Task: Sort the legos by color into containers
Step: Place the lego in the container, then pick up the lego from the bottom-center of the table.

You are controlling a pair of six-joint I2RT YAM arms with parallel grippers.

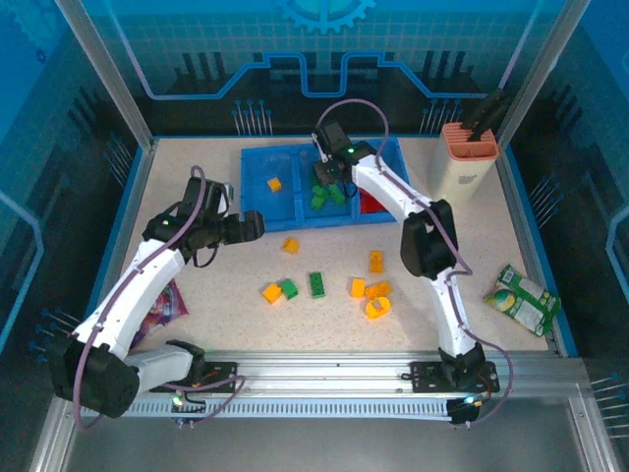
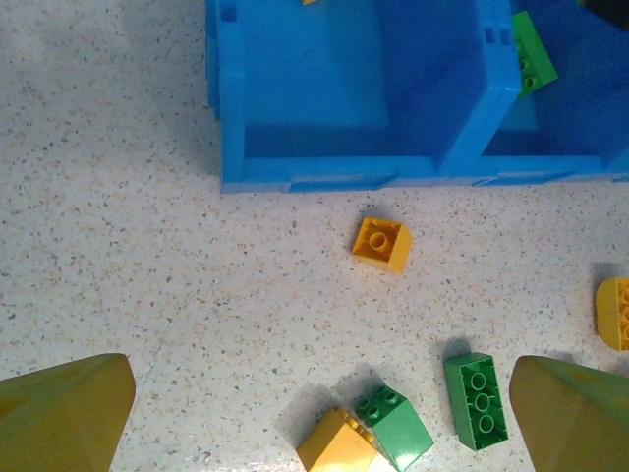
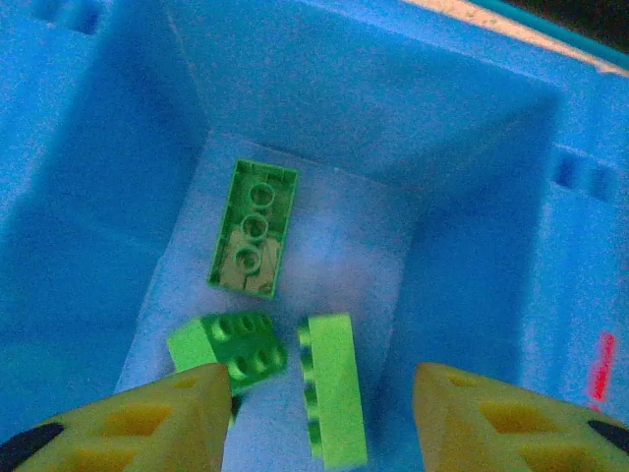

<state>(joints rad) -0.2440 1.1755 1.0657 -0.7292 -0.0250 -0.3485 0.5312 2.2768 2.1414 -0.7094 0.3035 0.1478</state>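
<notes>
The blue tray (image 1: 257,211) has three containers side by side. My right gripper (image 1: 329,179) hangs over the middle one, open. Below it lie three green legos: one flat, underside up (image 3: 253,228), one by my left fingertip (image 3: 228,344), and one on its side (image 3: 331,388) between the fingers (image 3: 511,423), touching neither. The left container holds an orange lego (image 1: 274,184) and the right one holds red (image 1: 371,205). My left gripper (image 2: 319,423) is open above loose legos: an orange one (image 2: 381,243), an orange and green pair (image 2: 393,423) and a long green one (image 2: 479,398).
More orange legos (image 1: 376,262) (image 1: 376,309) lie mid-table on the right. A cream holder with an orange top (image 1: 470,157) stands at the back right. A green snack packet (image 1: 521,295) lies by the right edge, and a pink packet (image 1: 167,303) lies under my left arm.
</notes>
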